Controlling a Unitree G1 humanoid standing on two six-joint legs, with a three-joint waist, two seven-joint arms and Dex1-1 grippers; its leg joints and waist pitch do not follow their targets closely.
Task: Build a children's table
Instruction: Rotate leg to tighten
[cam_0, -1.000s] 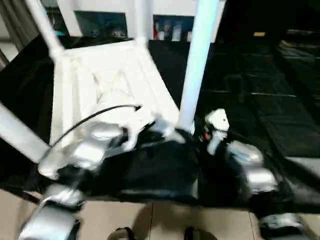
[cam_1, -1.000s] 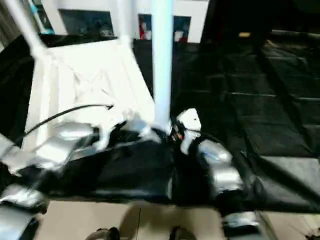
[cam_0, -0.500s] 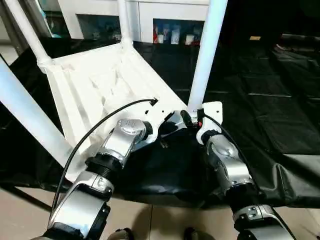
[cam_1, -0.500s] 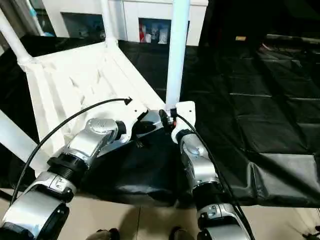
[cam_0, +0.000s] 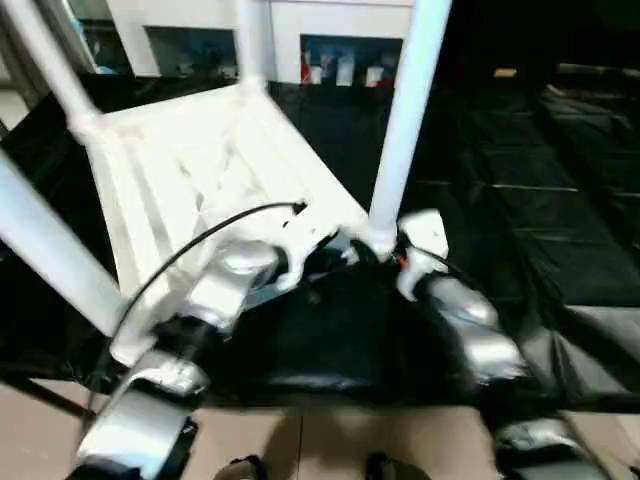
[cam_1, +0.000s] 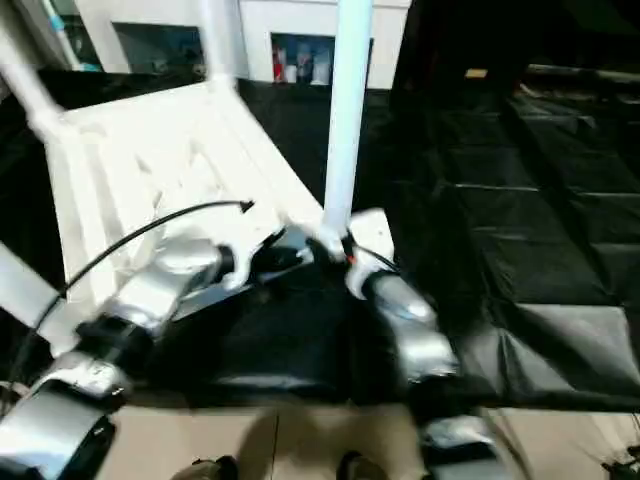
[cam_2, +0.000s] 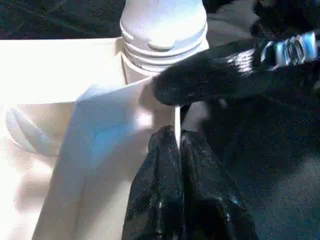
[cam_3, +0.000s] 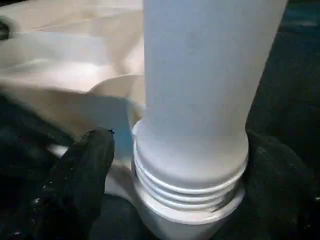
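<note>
The children's table lies upside down on black cloth, its ribbed white top (cam_0: 190, 170) facing up with legs standing in the corner sockets. The near right leg (cam_0: 400, 130) rises from its socket, its threaded base (cam_3: 187, 175) seated there. My right gripper (cam_0: 385, 250) is open, one black finger (cam_3: 90, 165) on each side of that base with a small gap. My left gripper (cam_0: 335, 252) is beside the same corner, its fingers (cam_2: 160, 165) shut on the top's thin rim (cam_2: 176, 117). A right finger (cam_2: 225, 75) crosses the left wrist view.
Three more legs stand up from the top: far left (cam_0: 50, 60), far middle (cam_0: 252, 40), near left (cam_0: 50, 250). A white cabinet (cam_0: 300, 40) with glass doors stands behind. Black cloth (cam_0: 520, 200) spreads to the right; tiled floor (cam_0: 330, 445) lies in front.
The right gripper's fingers have spread wider around the leg's base. The left gripper stays shut at the rim. The head camera has shifted and the picture is blurred.
</note>
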